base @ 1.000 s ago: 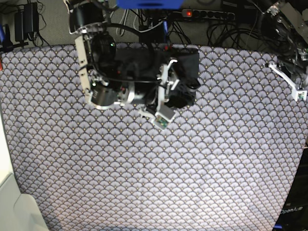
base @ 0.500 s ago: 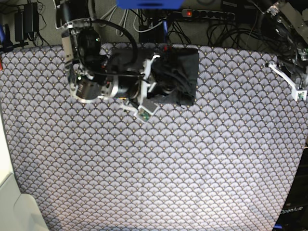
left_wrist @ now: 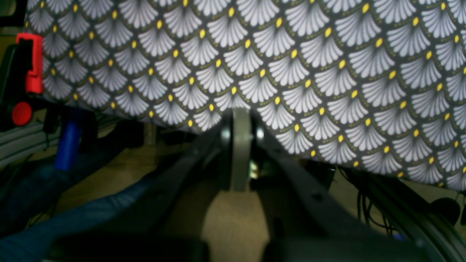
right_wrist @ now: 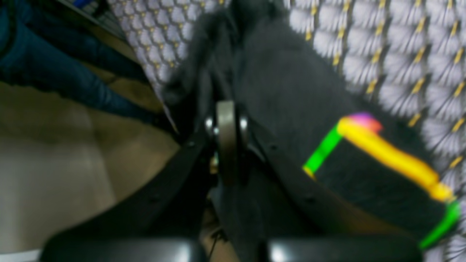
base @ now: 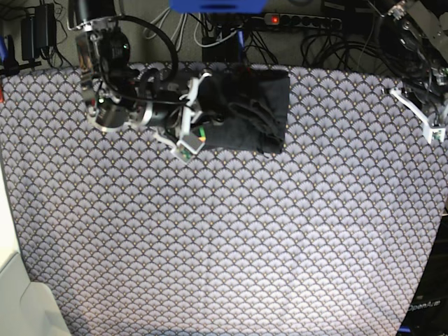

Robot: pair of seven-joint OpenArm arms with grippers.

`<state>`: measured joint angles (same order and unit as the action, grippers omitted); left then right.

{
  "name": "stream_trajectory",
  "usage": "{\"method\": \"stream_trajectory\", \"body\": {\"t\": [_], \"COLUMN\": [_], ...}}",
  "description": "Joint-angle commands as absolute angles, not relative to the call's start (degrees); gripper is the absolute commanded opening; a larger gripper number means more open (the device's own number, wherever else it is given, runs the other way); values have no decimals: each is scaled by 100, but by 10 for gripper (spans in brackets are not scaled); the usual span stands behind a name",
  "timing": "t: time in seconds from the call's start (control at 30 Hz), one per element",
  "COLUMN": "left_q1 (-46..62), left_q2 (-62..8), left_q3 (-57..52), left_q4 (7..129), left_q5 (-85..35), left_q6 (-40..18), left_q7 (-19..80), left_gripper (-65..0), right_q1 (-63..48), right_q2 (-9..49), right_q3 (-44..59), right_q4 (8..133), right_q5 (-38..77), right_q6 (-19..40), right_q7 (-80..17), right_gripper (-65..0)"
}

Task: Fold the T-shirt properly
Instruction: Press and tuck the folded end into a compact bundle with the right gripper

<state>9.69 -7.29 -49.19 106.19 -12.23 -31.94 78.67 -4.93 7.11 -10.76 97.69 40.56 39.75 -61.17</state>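
The T-shirt (base: 248,108) lies folded into a dark charcoal block at the far middle of the patterned table (base: 224,238). Its green and yellow print (right_wrist: 382,153) shows at the near left corner (base: 201,136). My right gripper (base: 213,115) hovers over the shirt. In the right wrist view its fingers (right_wrist: 226,138) are pressed together, with dark cloth beyond and to their right and none seen between them. My left gripper (left_wrist: 238,145) is shut with nothing in it, over the table's far right edge.
Cables and a power strip (base: 301,21) run behind the table's far edge. A white object (base: 14,294) stands at the near left corner. The left arm's white camera bracket (base: 414,112) hangs over the right edge.
My right arm has drawn back leftward over the T-shirt and its jaws have closed. The shirt has stayed put, its printed corner now uncovered. The left arm has not moved.
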Motion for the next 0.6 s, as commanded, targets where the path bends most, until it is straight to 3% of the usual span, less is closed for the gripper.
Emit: {"method": "stream_trajectory", "body": {"t": [0.0,0.23,0.57], "left_q1": [954,954,1095], "left_q2": [-804,-804,-875], "left_q3": [-4954,-4954,-4954], "left_q4": [10730,10730,10818], "left_q5": [-1262,-1262,-1262], "left_q6": [-3213,-3213,-3213], "left_q7": [7811,7811,7811], "left_gripper": [-645,-645,-645], "right_q1": [-409,-409,-259], "right_q2": [716,664,92], "right_q3": [-1068,-1095,-1270], "right_q4": [9701,9226,9209], "right_q5": [4171,4180,4171], "right_q6": [4000,4000,4000], "right_q7": [-5956,-5930,-5982], "right_gripper": [-648,-647,-644]}}
